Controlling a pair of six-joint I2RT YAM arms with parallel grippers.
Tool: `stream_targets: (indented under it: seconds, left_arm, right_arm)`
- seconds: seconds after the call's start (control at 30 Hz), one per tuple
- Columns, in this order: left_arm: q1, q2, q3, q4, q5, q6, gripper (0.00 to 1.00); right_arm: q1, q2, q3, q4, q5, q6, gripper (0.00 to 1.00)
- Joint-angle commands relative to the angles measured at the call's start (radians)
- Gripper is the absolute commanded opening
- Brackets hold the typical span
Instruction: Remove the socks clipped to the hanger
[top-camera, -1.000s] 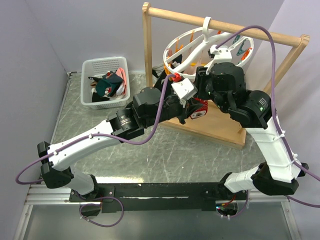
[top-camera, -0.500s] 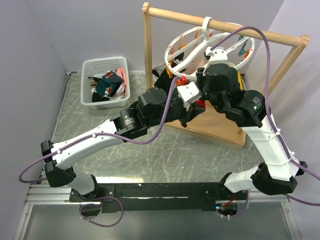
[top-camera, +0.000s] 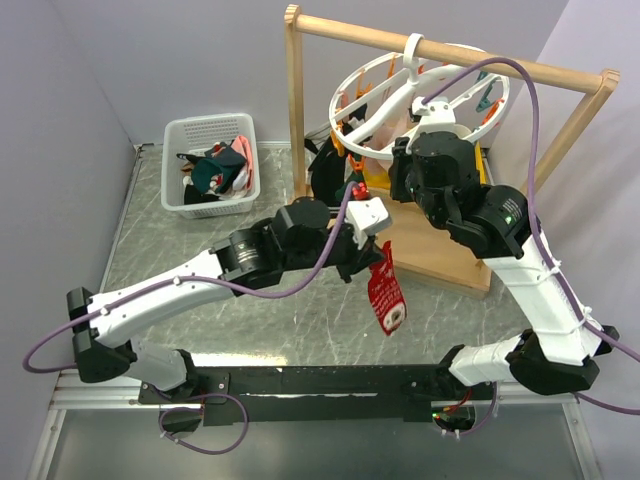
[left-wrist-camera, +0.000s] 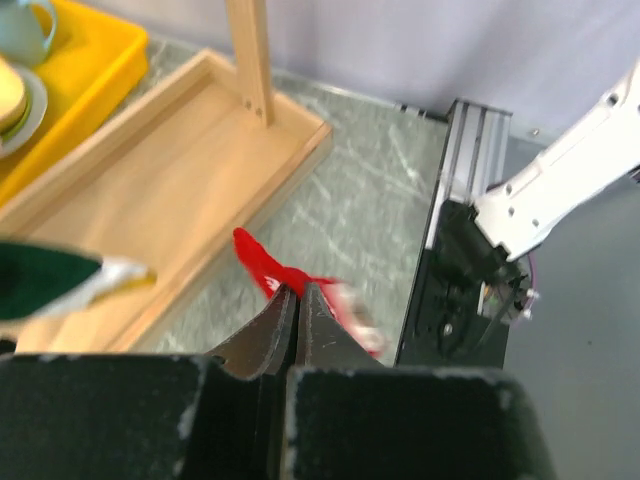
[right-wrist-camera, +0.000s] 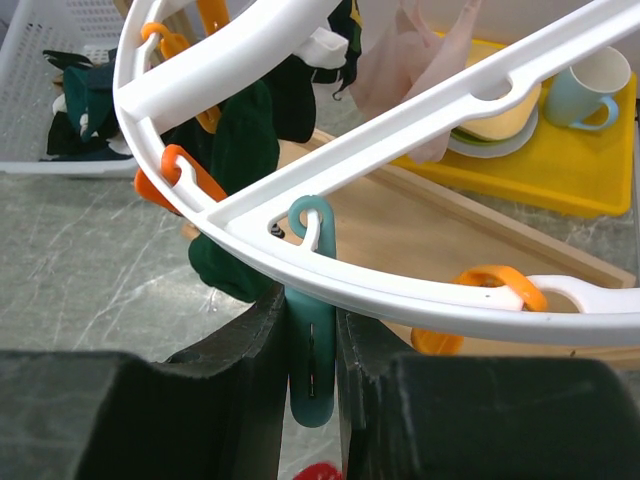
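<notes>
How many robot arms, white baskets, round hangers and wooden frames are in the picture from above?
Robot arms: 2 (left arm, right arm)
White basket: 1
Round hanger: 1
Wooden frame: 1
Total: 5

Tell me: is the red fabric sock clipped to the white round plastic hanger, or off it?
Off it. The red fabric sock hangs from the shut left pincer, apart from the white round plastic hanger.

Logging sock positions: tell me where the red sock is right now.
In the top view the red sock hangs from the shut left hand, over the middle of the table, just in front of the wooden frame's base.
</notes>
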Motion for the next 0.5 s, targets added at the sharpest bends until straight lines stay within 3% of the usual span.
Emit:
stream_targets:
  seconds: [0.0, 0.27, 0.3, 0.33, 0.37, 0.47]
  left_arm:
    - [0.043, -0.084, -0.009, -0.057, -0.079, -0.045, 0.01]
    - [0.312, -0.108, 0.005, -0.235, -0.125, -0.118, 0.01]
    - [0.367, -0.112, 0.006, -0.244, -0.125, -0.120, 0.01]
    - [0.397, -0.109, 0.009, -0.250, -0.157, -0.118, 0.01]
    - [0.421, -0.105, 0.022, -0.269, -0.171, -0.118, 0.01]
    - [0.518, -0.076, 0.069, -0.293, -0.177, -0.106, 0.01]
  right_arm:
    - [0.003, -0.041, -0.021, 0.051, 0.017, -0.005, 0.20]
    - [0.003, -0.093, -0.090, 0.068, 0.020, -0.005, 0.27]
    - [0.004, -0.097, -0.095, 0.071, 0.022, -0.005, 0.30]
    - [0.003, -0.108, -0.105, 0.074, 0.020, -0.008, 0.46]
    - [0.003, -0.114, -0.113, 0.083, 0.023, -0.015, 0.54]
    - [0.003, -0.142, -0.141, 0.096, 0.028, -0.019, 0.71]
